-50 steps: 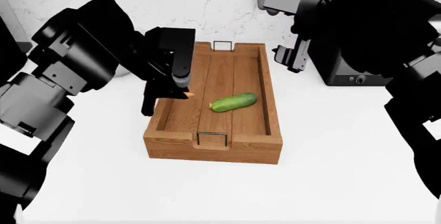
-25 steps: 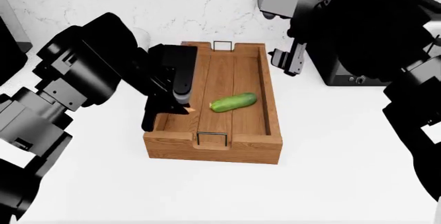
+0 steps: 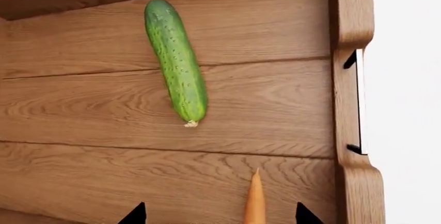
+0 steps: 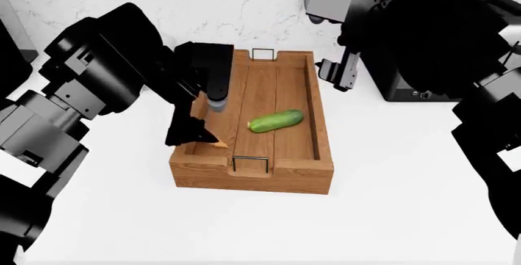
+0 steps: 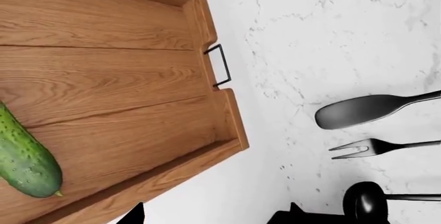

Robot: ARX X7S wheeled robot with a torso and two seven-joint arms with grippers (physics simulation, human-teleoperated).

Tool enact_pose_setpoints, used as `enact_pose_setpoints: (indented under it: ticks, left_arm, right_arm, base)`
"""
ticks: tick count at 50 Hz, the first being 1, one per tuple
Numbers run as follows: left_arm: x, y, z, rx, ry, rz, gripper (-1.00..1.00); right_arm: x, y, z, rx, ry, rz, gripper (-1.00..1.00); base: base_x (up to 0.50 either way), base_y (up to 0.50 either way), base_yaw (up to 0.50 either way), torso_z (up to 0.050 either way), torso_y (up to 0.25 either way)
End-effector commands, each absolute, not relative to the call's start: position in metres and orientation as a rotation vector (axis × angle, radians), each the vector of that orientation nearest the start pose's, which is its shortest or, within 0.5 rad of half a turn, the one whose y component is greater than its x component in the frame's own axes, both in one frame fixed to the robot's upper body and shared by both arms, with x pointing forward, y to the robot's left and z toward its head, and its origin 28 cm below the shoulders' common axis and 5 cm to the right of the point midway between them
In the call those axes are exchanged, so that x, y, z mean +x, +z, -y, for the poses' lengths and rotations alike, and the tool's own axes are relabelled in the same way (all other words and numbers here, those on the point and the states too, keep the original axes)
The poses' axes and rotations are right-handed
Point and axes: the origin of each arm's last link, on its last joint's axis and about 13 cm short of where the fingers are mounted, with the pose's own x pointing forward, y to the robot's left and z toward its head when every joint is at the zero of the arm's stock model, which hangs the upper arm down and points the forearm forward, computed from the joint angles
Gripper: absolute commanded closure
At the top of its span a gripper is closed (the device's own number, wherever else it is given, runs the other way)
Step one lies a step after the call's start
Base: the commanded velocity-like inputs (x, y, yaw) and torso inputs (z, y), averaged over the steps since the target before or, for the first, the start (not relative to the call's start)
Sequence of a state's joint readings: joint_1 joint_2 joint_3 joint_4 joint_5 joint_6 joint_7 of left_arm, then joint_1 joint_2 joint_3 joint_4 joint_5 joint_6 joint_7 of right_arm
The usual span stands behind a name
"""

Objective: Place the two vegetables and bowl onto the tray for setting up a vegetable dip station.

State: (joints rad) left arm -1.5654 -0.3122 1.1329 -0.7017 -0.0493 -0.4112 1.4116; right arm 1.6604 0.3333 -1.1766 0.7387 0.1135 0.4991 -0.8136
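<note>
The wooden tray (image 4: 281, 173) stands lengthwise on the white counter. The green cucumber (image 4: 275, 120) lies across its planks, also in the left wrist view (image 3: 176, 69) and partly in the right wrist view (image 5: 24, 159). My left gripper (image 4: 199, 132) hangs low over the tray's near left corner, jaws open. The orange carrot (image 3: 255, 201) points out between the spread fingertips and touches neither; only a sliver of it (image 4: 219, 145) shows in the head view. My right gripper (image 4: 335, 72) is open and empty by the tray's far right side. The bowl is hidden.
A black appliance (image 4: 415, 88) stands at the back right against the marble wall. A dark spoon (image 5: 365, 110), fork (image 5: 372, 145) and ladle (image 5: 372, 201) hang on that wall beyond the tray's far end handle (image 5: 220, 65).
My left gripper has dropped toward the tray's near left corner and its jaws have spread; the carrot has gone lower with it. The right arm has hardly moved.
</note>
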Motion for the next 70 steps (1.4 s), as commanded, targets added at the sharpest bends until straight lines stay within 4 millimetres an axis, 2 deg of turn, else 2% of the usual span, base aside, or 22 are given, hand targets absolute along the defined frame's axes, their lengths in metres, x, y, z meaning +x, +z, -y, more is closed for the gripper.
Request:
enact_pose_setpoints:
  ticks: [1, 5, 18, 23, 26, 30, 33, 36, 42, 49, 55, 63, 70]
  left_arm:
    - [0.421, 0.341, -0.233, 1.073, -1.223, -0.555, -1.00]
    - [0.425, 0.362, -0.237, 1.089, -1.165, -0.503, -1.00]
    - [0.426, 0.380, -0.272, 1.085, -0.989, -0.472, -1.00]
    - [0.420, 0.391, -0.288, 1.053, -0.894, -0.421, -1.00]
    - [0.417, 0.395, -0.297, 1.061, -0.859, -0.414, -1.00]
    - [0.416, 0.396, -0.305, 1.099, -0.822, -0.432, -1.00]
    - [0.416, 0.394, -0.307, 1.127, -0.811, -0.433, -1.00]
    - [0.416, 0.393, -0.308, 1.096, -0.795, -0.389, -1.00]
    - [0.413, 0.391, -0.321, 1.035, -0.733, -0.353, -1.00]
    - [0.411, 0.392, -0.327, 1.002, -0.709, -0.328, -1.00]
    - [0.408, 0.394, -0.333, 0.993, -0.687, -0.316, -1.00]
    - [0.408, 0.397, -0.332, 0.996, -0.686, -0.314, -1.00]
    - [0.408, 0.397, -0.330, 0.994, -0.689, -0.312, -1.00]
  right_arm:
    - [0.411, 0.348, 0.141, -1.081, 0.642, -0.299, -1.00]
    - [0.412, 0.349, 0.141, -1.074, 0.642, -0.291, -1.00]
    - [0.400, 0.363, 0.145, -1.050, 0.630, -0.247, -1.00]
    - [0.391, 0.384, 0.145, -0.973, 0.623, -0.173, -1.00]
    - [0.387, 0.394, 0.150, -0.994, 0.601, -0.161, -1.00]
    - [0.374, 0.406, 0.154, -0.981, 0.590, -0.123, -1.00]
    - [0.365, 0.408, 0.155, -0.953, 0.585, -0.077, -1.00]
    - [0.353, 0.412, 0.156, -0.934, 0.571, 0.009, -1.00]
    - [0.327, 0.427, 0.164, -0.807, 0.534, 0.017, -1.00]
    - [0.311, 0.426, 0.171, -0.742, 0.485, 0.054, -1.00]
    - [0.305, 0.433, 0.175, -0.702, 0.438, 0.100, -1.00]
    - [0.304, 0.430, 0.176, -0.695, 0.448, 0.114, -1.00]
    - [0.307, 0.428, 0.175, -0.709, 0.476, 0.119, -1.00]
  base:
    - [0.00, 0.00, 0.00, 0.000, 0.000]
    - [0.00, 0.00, 0.00, 0.000, 0.000]
    - [0.00, 0.00, 0.00, 0.000, 0.000]
    - [0.00, 0.00, 0.00, 0.000, 0.000]
    - [0.00, 0.00, 0.00, 0.000, 0.000]
    - [0.00, 0.00, 0.00, 0.000, 0.000]
    - [0.00, 0.00, 0.00, 0.000, 0.000]
    - [0.00, 0.00, 0.00, 0.000, 0.000]
    - [0.00, 0.00, 0.00, 0.000, 0.000]
    - [0.00, 0.00, 0.00, 0.000, 0.000]
    - [0.00, 0.00, 0.00, 0.000, 0.000]
    - [0.00, 0.02, 0.00, 0.000, 0.000]
    - [0.09, 0.50, 0.00, 0.000, 0.000]
